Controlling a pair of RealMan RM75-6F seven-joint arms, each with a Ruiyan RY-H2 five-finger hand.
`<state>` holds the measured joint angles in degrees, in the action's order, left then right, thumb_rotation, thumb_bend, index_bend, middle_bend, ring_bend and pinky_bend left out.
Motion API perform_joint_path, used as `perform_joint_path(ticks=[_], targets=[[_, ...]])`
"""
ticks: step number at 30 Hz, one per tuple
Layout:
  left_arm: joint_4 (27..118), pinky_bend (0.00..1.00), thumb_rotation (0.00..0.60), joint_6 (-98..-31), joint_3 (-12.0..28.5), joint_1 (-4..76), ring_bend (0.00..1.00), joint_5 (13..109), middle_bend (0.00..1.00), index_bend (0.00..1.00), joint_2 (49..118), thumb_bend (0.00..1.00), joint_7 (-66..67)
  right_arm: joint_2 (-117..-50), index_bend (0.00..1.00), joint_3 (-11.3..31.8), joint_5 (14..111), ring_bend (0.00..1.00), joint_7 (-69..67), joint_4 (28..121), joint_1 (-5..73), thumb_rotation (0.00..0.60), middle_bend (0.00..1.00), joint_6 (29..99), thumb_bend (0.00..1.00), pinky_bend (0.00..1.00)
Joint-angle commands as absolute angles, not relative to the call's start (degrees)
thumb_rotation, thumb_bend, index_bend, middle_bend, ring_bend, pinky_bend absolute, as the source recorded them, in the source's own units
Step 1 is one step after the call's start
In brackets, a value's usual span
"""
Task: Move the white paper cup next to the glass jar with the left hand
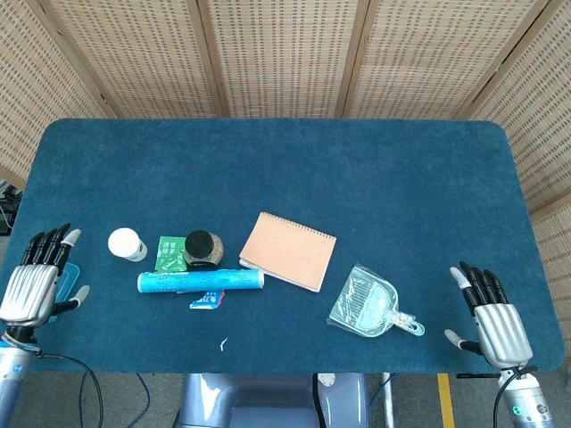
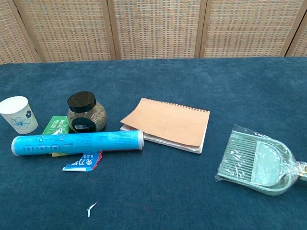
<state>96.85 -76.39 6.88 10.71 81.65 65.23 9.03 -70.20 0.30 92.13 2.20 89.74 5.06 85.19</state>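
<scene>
The white paper cup [image 1: 127,244] [image 2: 18,114] stands upright on the blue table, left of a green packet [image 1: 169,254] [image 2: 56,126]. Beyond that packet is the glass jar [image 1: 203,250] [image 2: 86,112], black-lidded and filled with brownish grains. My left hand [image 1: 37,278] hovers open at the table's near left edge, well left of the cup and a little nearer, holding nothing. My right hand [image 1: 489,312] is open at the near right edge, far from both. Neither hand appears in the chest view.
A blue tube [image 1: 200,281] [image 2: 76,142] lies in front of the jar and packet, over a torn wrapper [image 1: 207,300] [image 2: 82,161]. A tan notebook [image 1: 288,251] [image 2: 168,123] lies right of the jar. A wrapped green dustpan [image 1: 370,303] [image 2: 257,160] sits near right.
</scene>
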Motion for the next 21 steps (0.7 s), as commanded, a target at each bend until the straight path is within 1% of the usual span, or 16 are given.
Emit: perform_joint_path(ticks=[1, 5, 8, 13, 21], targets=[[95.5, 0.00, 0.600, -67.0, 9.4, 15.9, 0.00, 76.3, 0.00, 0.00, 62.1, 0.28, 7.4, -70.2, 0.00, 0.3, 92.0, 0.00, 2.2, 89.7, 5.1, 0.600, 0.00, 85.1, 0.01, 0.00], [93.4, 0.00, 0.600, -56.8, 10.5, 20.5, 0.00, 70.8, 0.00, 0.00, 59.8, 0.28, 5.2, -70.2, 0.00, 0.4, 91.8, 0.00, 2.1, 89.7, 5.2, 0.600, 0.00, 84.8, 0.00, 0.00], [91.4, 0.00, 0.600, -51.4, 10.8, 23.3, 0.00, 67.8, 0.00, 0.00, 59.5, 0.28, 4.5, -70.3, 0.00, 0.5, 91.6, 0.00, 2.1, 89.6, 5.2, 0.600, 0.00, 84.7, 0.00, 0.00], [87.7, 0.00, 0.600, -45.9, 11.1, 26.7, 0.00, 64.3, 0.00, 0.00, 60.4, 0.28, 5.2, -70.4, 0.00, 0.5, 91.4, 0.00, 2.1, 89.5, 5.4, 0.600, 0.00, 84.3, 0.00, 0.00], [83.2, 0.00, 0.600, -40.7, 11.0, 31.5, 0.00, 58.4, 0.00, 0.00, 63.6, 0.29, 8.0, -70.5, 0.00, 0.5, 90.9, 0.00, 2.1, 89.3, 5.5, 0.600, 0.00, 83.7, 0.00, 0.00]])
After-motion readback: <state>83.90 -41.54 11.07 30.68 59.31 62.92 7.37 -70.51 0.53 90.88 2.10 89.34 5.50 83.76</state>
